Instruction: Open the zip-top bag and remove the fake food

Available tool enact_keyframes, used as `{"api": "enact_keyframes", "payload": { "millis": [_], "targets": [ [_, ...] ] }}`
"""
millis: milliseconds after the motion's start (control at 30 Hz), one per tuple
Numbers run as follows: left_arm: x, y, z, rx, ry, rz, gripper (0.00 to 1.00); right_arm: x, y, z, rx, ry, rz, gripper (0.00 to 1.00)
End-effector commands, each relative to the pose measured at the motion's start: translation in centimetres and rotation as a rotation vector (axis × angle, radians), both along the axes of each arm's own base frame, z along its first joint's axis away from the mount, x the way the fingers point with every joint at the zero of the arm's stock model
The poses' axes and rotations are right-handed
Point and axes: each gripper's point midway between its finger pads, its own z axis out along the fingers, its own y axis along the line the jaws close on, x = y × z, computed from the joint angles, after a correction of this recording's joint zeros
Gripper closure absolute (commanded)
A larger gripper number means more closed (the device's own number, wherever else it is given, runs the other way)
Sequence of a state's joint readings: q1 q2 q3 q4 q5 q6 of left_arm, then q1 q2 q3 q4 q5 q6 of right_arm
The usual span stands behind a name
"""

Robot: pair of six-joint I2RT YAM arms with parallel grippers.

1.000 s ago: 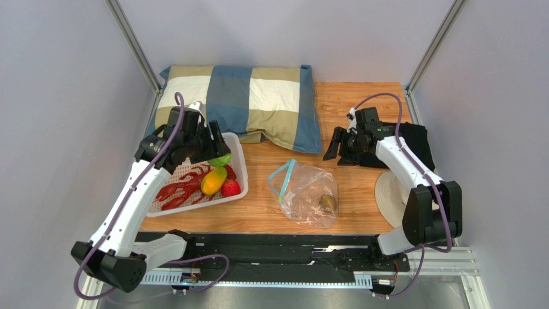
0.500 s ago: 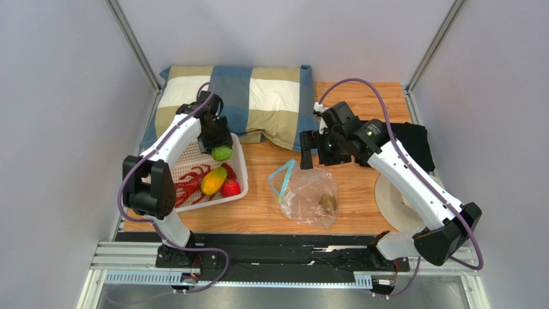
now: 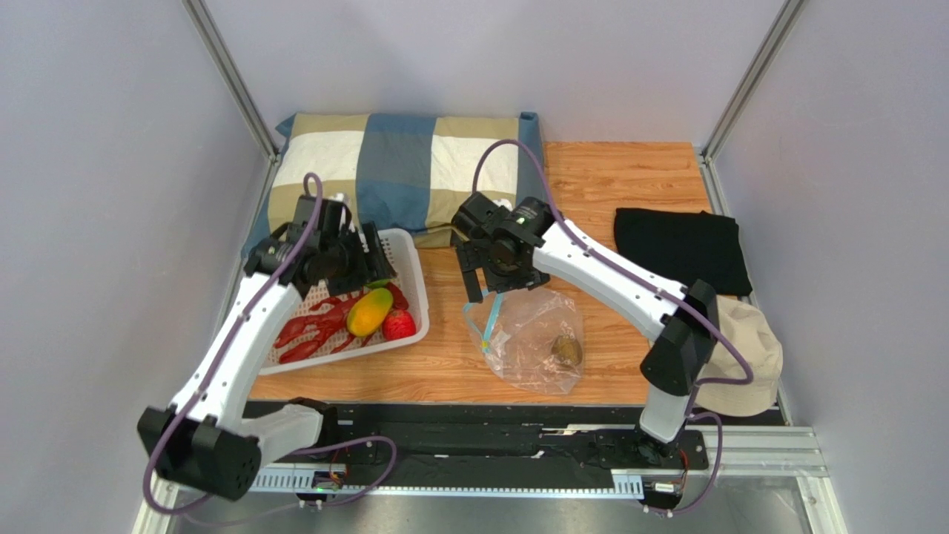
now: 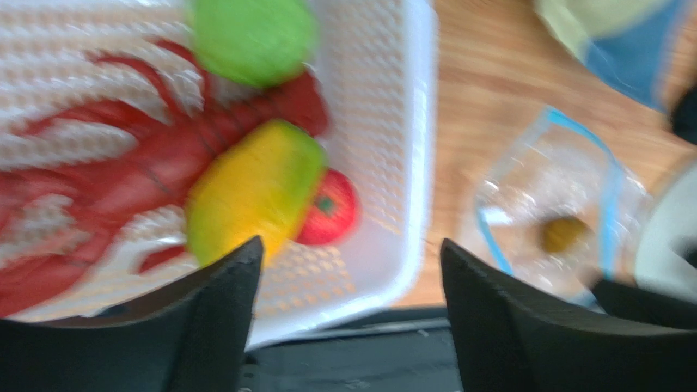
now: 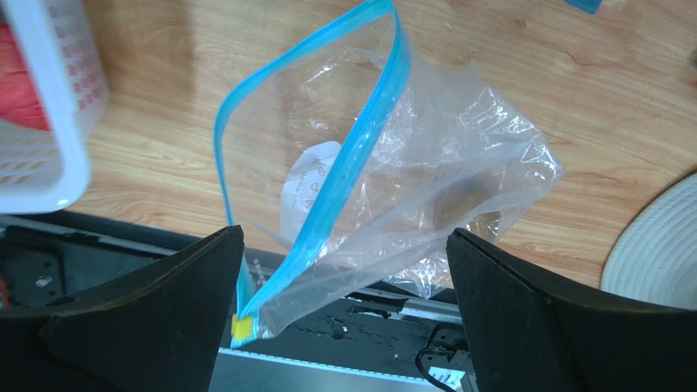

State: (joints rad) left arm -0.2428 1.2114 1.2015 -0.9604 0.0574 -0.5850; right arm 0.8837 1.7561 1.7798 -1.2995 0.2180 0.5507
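Tabletop of light wood fills the overhead view, and there we see the checked pillow at the far edge. The white basket sits on the left, with the zip-top bag beside it at the middle. Our right wrist view adds that the bag's blue-zippered mouth gapes open. Our blurred left wrist view shows the lobster, mango, green leafy ball and strawberry in the basket; from above we cannot make out the ball. The small brownish piece lies inside the bag. The left gripper hangs over the basket, jaws apart and empty. The right arm reaches across leftward, and the right gripper points down over the bag's mouth, jaws wide apart.
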Motion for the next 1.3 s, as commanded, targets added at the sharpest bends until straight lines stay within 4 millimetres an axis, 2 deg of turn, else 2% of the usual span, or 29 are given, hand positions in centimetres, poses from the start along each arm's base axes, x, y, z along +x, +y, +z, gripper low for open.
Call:
{"api": "enact_keyframes", "payload": {
  "millis": [0,33,67,100,167,200,233,267,333,367,433,467,500,533,567,600,667,700,733,767,867,1067,1133,1200,1267],
  "targets": [
    [-4.8,-6.4,1.1,-0.362,0.014,-0.145,0.33,0.7,-1.3,-1.1,-0.116,-0.018,-0.068,0.0],
    [-5.2,-7.4,1.4,-0.415,0.007,-0.167,0.37,0.4,-1.4,-1.5,-0.125,-0.006,-0.068,0.02],
    [-5.1,-8.6,1.8,-0.464,-0.027,-0.198,0.42,0.2,-1.6,-1.9,-0.13,0.002,-0.07,0.08],
    [-6.2,-10.3,2.4,-0.502,-0.019,-0.245,0.47,-0.3,-2.1,-2.7,-0.148,0.02,-0.069,0.11],
    [-6.2,-12.2,3.9,-0.529,-0.055,-0.306,0.52,-0.8,-2.2,-2.9,-0.13,0.033,-0.067,0.2],
    [-6.6,-13.6,3.6,-0.536,-0.021,-0.342,0.55,-1.0,-2.3,-3.0,-0.125,0.035,-0.068,0.26],
    [-6.5,-14.2,3.6,-0.544,-0.009,-0.355,0.64,-1.5,-2.6,-3.2,-0.118,0.044,-0.066,0.31],
    [-6.2,-15.1,4.1,-0.566,-0.021,-0.381,0.66,-1.6,-2.6,-3.2,-0.111,0.042,-0.065,0.43],
    [-6.0,-16.8,3.6,-0.62,0.039,-0.399,0.69,-1.9,-2.0,-3.1,-0.057,0.039,-0.029,0.58],
    [-5.3,-17.7,4.1,-0.658,0.02,-0.41,0.69,-2.0,-1.8,-3.1,-0.04,0.044,-0.023,0.75],
    [-4.5,-19.2,3.6,-0.715,0.076,-0.399,0.71,-2.2,-1.2,-2.7,-0.003,0.042,-0.012,0.88],
    [-4.2,-19.8,4.0,-0.725,0.092,-0.4,0.81,-2.3,-1.2,-2.2,0.015,0.034,-0.014,0.96],
    [-4.0,-20.7,2.6,-0.714,0.161,-0.392,0.83,-2.3,-1.2,-1.9,0.021,0.024,-0.021,0.96],
    [-3.9,-21.4,2.3,-0.716,0.195,-0.396,0.84,-2.1,-1.1,-1.5,0.037,0.007,-0.024,0.97],
    [-4.1,-22.6,3.0,-0.731,0.21,-0.423,0.85,-2.2,-1.2,-0.7,0.062,-0.011,-0.029,0.98],
    [-4.1,-23.6,1.9,-0.734,0.265,-0.435,0.89,-2.1,-1.2,-0.4,0.071,-0.023,-0.032,0.99],
    [-4.3,-24.8,1.9,-0.739,0.295,-0.444,0.91,-1.8,-0.9,0.2,0.108,-0.052,-0.037,1.0],
    [-4.1,-25.2,1.2,-0.731,0.309,-0.431,0.91,-2.0,-0.7,0.8,0.139,-0.059,-0.031,1.0],
    [-3.9,-25.5,1.3,-0.739,0.3,-0.434,0.91,-1.7,-0.1,1.2,0.171,-0.078,-0.022,1.0],
    [-3.7,-25.9,0.7,-0.734,0.318,-0.428,0.91,-1.7,-0.1,1.1,0.175,-0.084,-0.019,1.0],
    [-4.1,-27.0,-0.4,-0.718,0.377,-0.468,0.92,-1.3,0.0,1.7,0.201,-0.121,-0.023,1.0],
    [-5.6,-27.8,-3.8,-0.629,0.418,-0.467,0.94,-0.3,1.1,2.8,0.247,-0.154,-0.051,1.0],
    [-5.6,-27.9,-4.7,-0.612,0.42,-0.47,0.94,-0.3,2.2,3.2,0.286,-0.135,-0.054,1.0],
    [-4.9,-27.5,-6.4,-0.548,0.396,-0.46,0.91,-0.6,2.9,3.5,0.325,-0.109,-0.048,1.0],
    [-4.5,-27.3,-8.0,-0.511,0.382,-0.458,0.92,-0.8,3.6,3.3,0.36,-0.075,-0.043,0.92]
  ]
}}
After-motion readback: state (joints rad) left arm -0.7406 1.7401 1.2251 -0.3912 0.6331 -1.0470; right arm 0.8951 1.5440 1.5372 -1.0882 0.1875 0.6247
